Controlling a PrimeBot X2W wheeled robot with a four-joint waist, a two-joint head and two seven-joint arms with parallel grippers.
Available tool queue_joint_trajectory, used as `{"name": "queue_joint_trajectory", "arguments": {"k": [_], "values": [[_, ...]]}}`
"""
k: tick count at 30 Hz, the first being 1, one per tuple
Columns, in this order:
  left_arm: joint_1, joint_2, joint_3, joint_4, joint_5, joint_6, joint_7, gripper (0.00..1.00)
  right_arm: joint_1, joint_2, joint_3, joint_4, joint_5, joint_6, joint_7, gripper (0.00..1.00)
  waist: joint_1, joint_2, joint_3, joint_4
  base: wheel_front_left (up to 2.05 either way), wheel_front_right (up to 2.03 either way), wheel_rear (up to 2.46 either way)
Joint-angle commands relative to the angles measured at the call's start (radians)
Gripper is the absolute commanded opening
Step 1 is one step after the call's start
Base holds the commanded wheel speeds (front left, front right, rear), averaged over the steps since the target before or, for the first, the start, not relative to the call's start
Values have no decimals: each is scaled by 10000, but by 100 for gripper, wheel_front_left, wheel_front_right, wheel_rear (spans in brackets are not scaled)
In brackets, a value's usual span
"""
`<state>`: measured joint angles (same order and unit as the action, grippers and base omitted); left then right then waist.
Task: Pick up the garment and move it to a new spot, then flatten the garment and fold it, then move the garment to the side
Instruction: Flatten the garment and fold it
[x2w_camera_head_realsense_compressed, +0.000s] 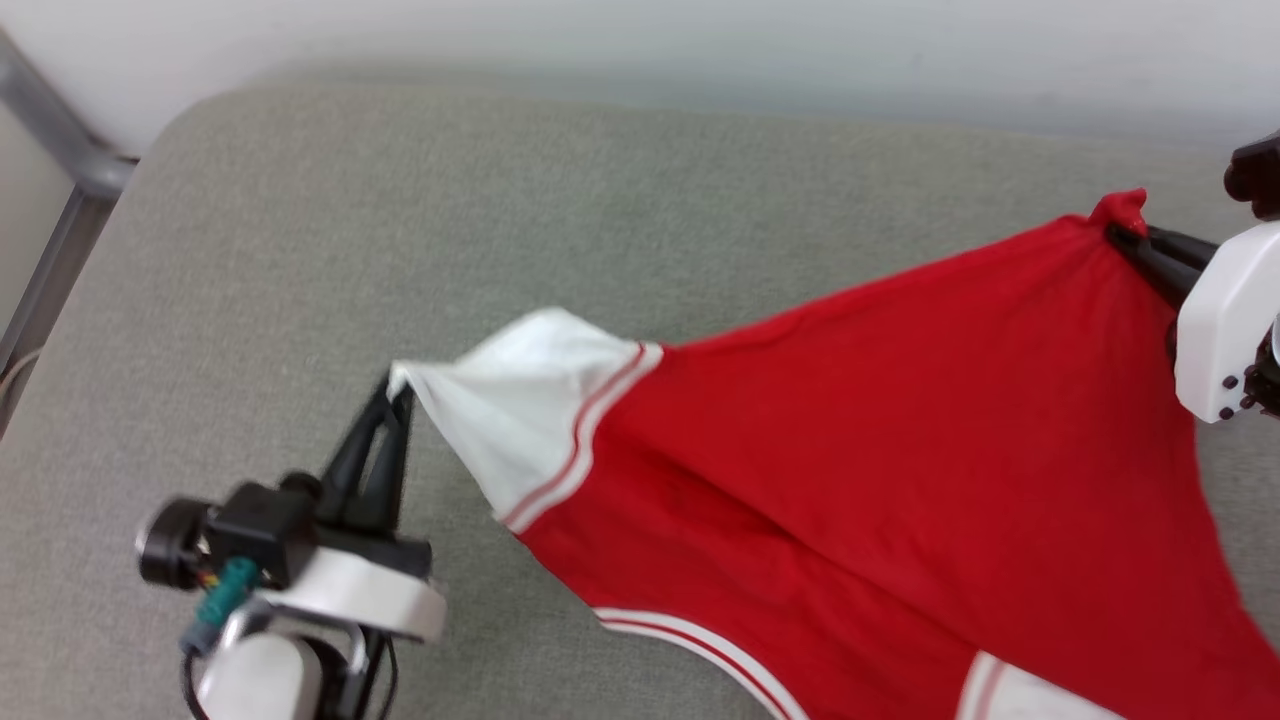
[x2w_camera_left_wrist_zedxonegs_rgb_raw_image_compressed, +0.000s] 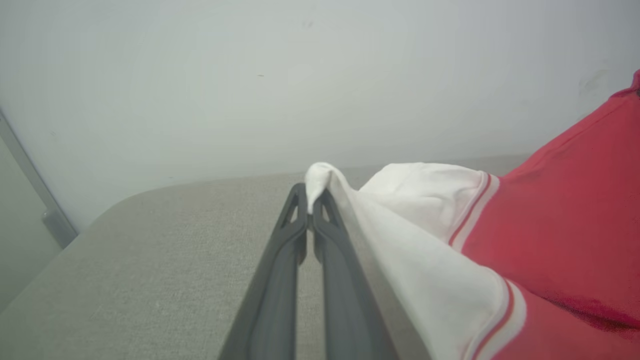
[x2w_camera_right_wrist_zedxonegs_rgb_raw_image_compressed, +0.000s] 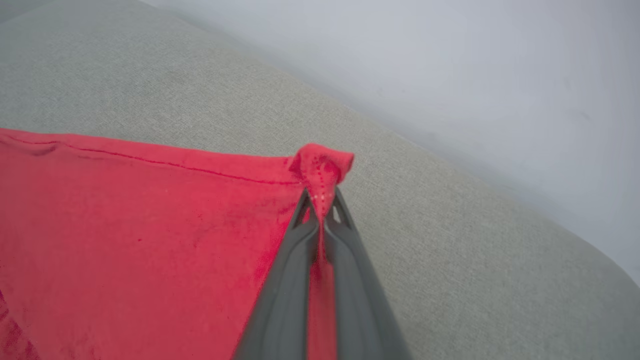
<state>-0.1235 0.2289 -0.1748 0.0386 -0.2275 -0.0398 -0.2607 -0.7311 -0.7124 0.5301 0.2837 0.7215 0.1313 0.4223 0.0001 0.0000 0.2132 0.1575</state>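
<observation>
The left gripper (x2w_camera_head_realsense_compressed: 397, 392) pinches the white sleeve tip and the right gripper (x2w_camera_head_realsense_compressed: 1118, 232) a red hem corner, holding the garment (x2w_camera_head_realsense_compressed: 850, 450) stretched over a grey cushion (x2w_camera_head_realsense_compressed: 350, 220); soft, light and limp, it looks best gripped at its corners, with no writing legible.

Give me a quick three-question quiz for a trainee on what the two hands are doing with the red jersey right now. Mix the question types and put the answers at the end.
1. True or false: the left hand is shut on the tip of a white sleeve of the garment.
2. The right hand grips: A) a red corner, B) a white tag, C) nothing.
3. What colour is the surface beneath the garment?

Key: 1 true; 2 A; 3 grey.
</observation>
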Motion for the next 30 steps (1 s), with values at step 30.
{"name": "queue_joint_trajectory", "arguments": {"k": [30], "values": [[-9695, 1624, -576, 459, -108, -843, 1899, 0, -3088, 1822, -3148, -1508, -2126, -11, -845, 0, -1, 0, 897, -1392, 0, 0, 0]]}}
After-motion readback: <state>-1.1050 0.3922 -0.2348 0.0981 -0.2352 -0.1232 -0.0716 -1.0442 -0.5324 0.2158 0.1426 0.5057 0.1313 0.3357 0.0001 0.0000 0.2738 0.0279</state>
